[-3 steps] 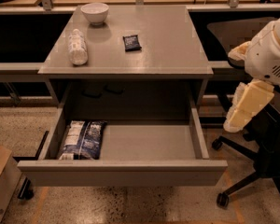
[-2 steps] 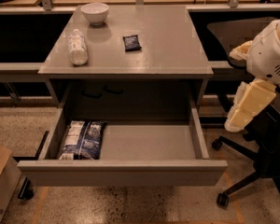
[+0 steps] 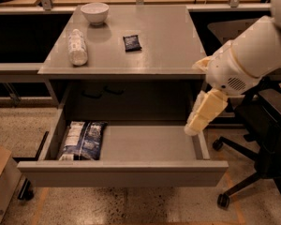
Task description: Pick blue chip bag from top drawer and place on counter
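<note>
The blue chip bag (image 3: 82, 140), dark blue with a white end, lies flat in the left part of the open top drawer (image 3: 150, 146). The grey counter (image 3: 164, 46) is above it. My gripper (image 3: 194, 127) hangs on the white arm at the right, its cream fingers pointing down over the drawer's right rear corner, far from the bag and holding nothing I can see.
On the counter stand a white bowl (image 3: 94, 12), a clear bottle with a white label and a small dark square packet (image 3: 132, 42). A black office chair (image 3: 262, 139) is at the right. A cardboard box (image 3: 1, 182) sits at the lower left.
The arm and gripper have swung left, from beside the desk's right side to over the drawer's right end. The bag has not moved.
</note>
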